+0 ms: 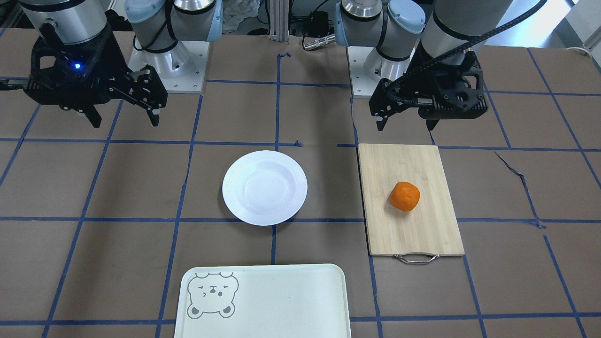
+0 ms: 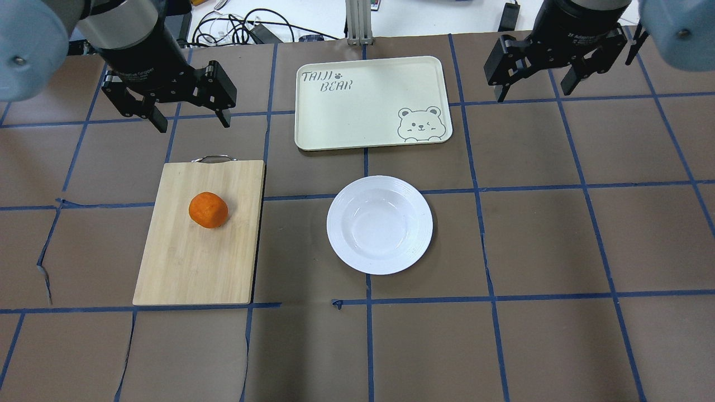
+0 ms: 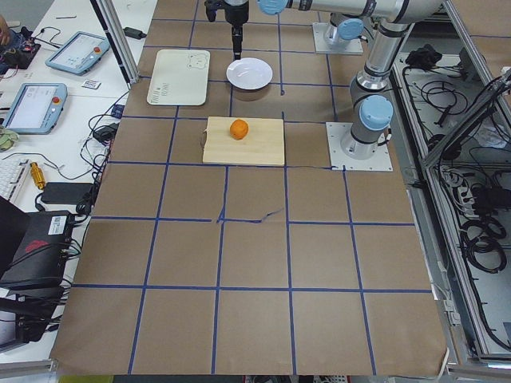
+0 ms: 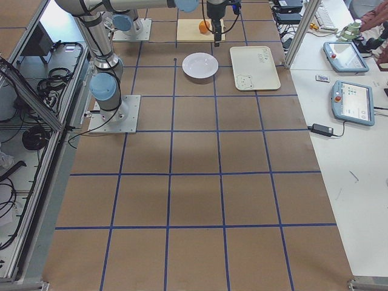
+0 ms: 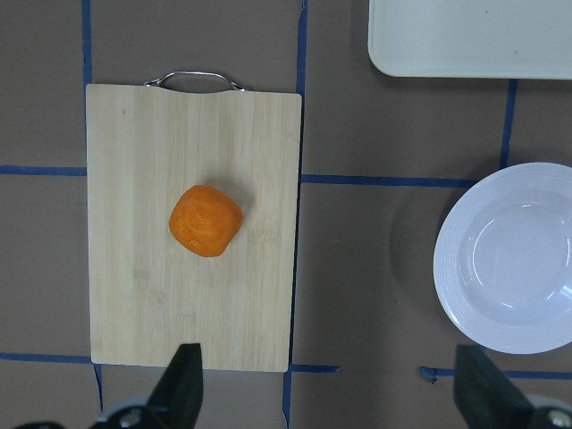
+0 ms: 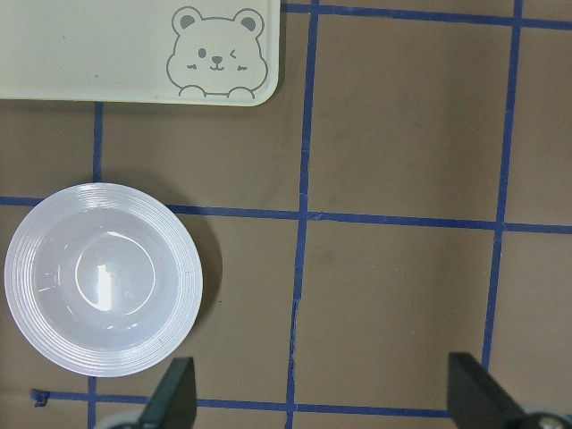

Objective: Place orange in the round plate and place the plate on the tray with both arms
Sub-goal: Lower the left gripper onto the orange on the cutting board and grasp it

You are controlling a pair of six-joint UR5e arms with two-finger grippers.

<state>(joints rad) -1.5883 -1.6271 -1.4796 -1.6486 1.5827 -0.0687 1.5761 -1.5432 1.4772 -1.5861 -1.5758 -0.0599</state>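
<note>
The orange (image 1: 404, 196) (image 2: 208, 210) (image 5: 206, 221) lies on a bamboo cutting board on the robot's left side. The empty white round plate (image 1: 264, 188) (image 2: 380, 224) (image 6: 103, 290) sits on the table's middle. Beyond it lies the cream tray (image 1: 281, 300) (image 2: 363, 106) with a bear face, nothing on it. My left gripper (image 1: 405, 126) (image 2: 190, 120) (image 5: 331, 380) hangs open high above the board's right edge, holding nothing. My right gripper (image 1: 126, 122) (image 2: 532, 92) (image 6: 326, 389) is open too, empty, high and well to the right of the plate and tray.
The cutting board (image 2: 190, 262) has a metal handle (image 2: 212, 159) at its far end. Brown paper with blue tape lines covers the table. Cables and a metal post lie past the far edge; tablets rest on side benches.
</note>
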